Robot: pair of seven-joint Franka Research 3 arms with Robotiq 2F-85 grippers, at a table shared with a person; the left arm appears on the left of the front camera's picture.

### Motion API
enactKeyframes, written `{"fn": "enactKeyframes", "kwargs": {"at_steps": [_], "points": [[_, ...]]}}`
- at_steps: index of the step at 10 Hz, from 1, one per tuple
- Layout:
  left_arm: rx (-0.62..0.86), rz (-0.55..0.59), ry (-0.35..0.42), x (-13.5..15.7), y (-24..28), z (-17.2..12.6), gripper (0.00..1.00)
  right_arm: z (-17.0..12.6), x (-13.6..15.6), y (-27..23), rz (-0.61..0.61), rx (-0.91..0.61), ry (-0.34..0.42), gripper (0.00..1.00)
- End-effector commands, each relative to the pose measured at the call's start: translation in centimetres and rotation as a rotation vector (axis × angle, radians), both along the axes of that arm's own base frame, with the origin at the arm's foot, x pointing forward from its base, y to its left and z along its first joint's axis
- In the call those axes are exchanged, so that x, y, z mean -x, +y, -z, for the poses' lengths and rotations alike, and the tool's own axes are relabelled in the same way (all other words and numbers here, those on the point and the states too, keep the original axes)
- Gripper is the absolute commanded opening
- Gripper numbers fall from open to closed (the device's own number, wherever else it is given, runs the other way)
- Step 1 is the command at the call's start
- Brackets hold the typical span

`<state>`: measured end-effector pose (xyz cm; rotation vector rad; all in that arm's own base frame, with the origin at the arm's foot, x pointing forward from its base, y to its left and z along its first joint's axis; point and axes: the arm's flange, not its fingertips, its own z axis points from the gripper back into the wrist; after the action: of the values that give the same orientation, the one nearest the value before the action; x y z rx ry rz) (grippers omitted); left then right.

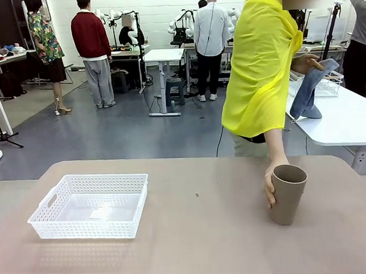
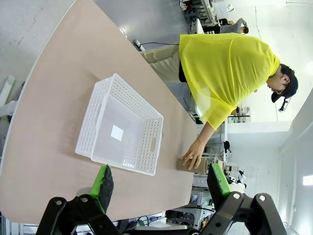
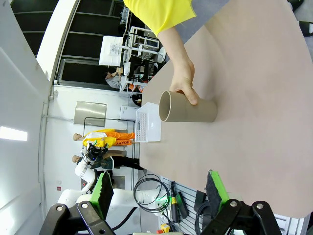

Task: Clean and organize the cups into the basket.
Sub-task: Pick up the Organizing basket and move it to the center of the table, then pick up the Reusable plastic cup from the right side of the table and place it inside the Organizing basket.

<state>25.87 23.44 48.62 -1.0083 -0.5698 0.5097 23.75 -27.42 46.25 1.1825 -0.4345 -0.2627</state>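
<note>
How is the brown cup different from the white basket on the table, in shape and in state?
The cup is tall, round and solid tan; the basket is shallow, rectangular and white, with lattice walls. A person's hand grips the cup at its side; nothing touches the basket. Both stand on the same table, open side up.

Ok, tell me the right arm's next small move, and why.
Probably ease the open right hand toward the tan cup, stopping short: the person's hand is on the cup, which stands upright on the robot's right side, and the basket holds no cup yet.
</note>
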Motion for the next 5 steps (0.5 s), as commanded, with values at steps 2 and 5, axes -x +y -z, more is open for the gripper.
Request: {"fn": "enactKeyframes", "kwargs": {"at_steps": [2,5], "points": [[0.007,0.006,-0.006,-0.12,-0.02,0.08,1.00,0.05,0.11,0.15,-0.003,-0.009,-0.010,1.00],[0.007,0.006,-0.006,-0.12,-0.02,0.08,1.00,0.00,0.00,0.00,0.000,0.000,0.000,1.00]]}}
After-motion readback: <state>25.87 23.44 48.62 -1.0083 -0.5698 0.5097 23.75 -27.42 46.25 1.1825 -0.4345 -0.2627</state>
